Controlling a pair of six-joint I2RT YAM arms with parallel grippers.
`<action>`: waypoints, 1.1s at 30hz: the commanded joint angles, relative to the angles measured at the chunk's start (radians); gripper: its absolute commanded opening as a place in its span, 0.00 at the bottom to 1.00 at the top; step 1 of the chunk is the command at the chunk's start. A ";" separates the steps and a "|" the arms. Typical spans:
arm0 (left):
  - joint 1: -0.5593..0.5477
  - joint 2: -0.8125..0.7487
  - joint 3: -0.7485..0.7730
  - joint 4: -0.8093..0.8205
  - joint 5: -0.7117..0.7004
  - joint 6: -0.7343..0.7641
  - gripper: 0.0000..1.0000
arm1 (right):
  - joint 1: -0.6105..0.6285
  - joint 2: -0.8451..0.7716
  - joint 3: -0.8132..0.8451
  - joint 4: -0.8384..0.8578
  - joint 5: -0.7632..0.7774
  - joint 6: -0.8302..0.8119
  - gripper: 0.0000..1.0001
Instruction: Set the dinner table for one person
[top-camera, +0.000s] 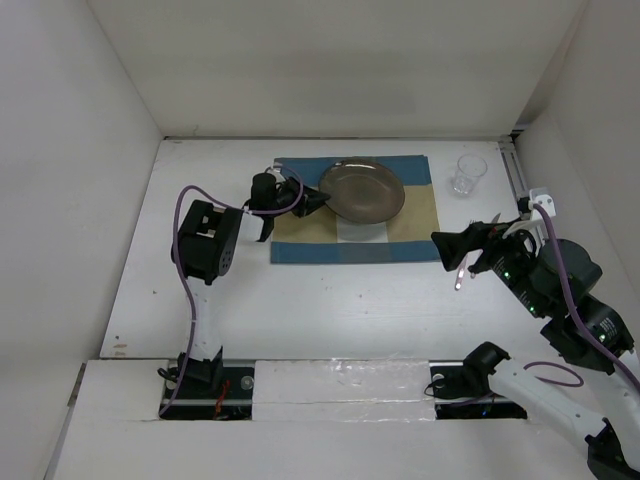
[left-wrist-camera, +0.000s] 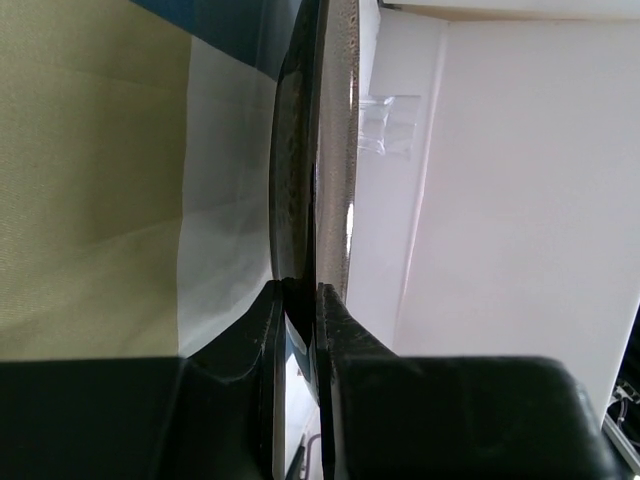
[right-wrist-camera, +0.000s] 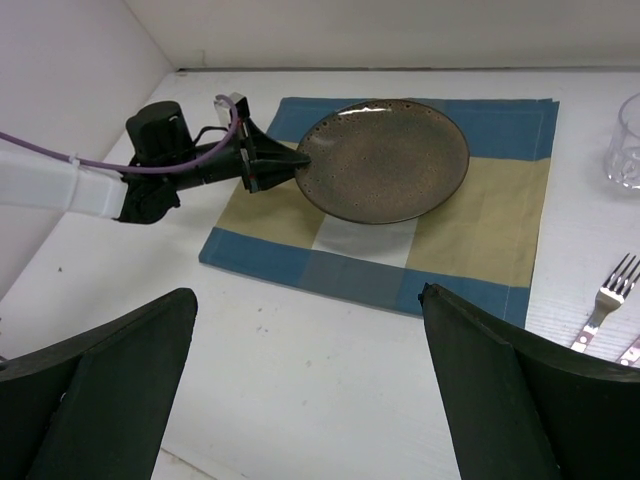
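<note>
A dark brown plate (top-camera: 364, 190) is held in the air over the blue-and-tan placemat (top-camera: 352, 250) on the white dinner table (top-camera: 300, 310). My left gripper (top-camera: 318, 199) is shut on the plate's left rim; in the left wrist view the plate (left-wrist-camera: 312, 180) is seen edge-on between the fingers (left-wrist-camera: 345, 330). The right wrist view shows the plate (right-wrist-camera: 385, 160), the placemat (right-wrist-camera: 470, 230) and the left gripper (right-wrist-camera: 290, 160). My right gripper (top-camera: 455, 250) is open and empty above the table, right of the placemat. A fork (top-camera: 459, 272) lies below it and also shows in the right wrist view (right-wrist-camera: 605, 295).
A clear glass (top-camera: 467, 175) stands right of the placemat at the back; it also shows in the right wrist view (right-wrist-camera: 628, 145) and the left wrist view (left-wrist-camera: 388, 125). White walls enclose the table on the left, back and right.
</note>
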 joint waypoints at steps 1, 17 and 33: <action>-0.001 -0.058 0.024 0.289 0.080 -0.058 0.00 | -0.005 0.005 0.011 0.028 -0.001 -0.015 1.00; -0.001 0.004 0.015 0.338 0.080 -0.087 0.01 | -0.005 0.005 0.002 0.037 -0.010 -0.024 1.00; -0.001 -0.057 -0.092 0.240 0.005 -0.023 0.46 | -0.005 0.014 0.011 0.037 -0.019 -0.024 1.00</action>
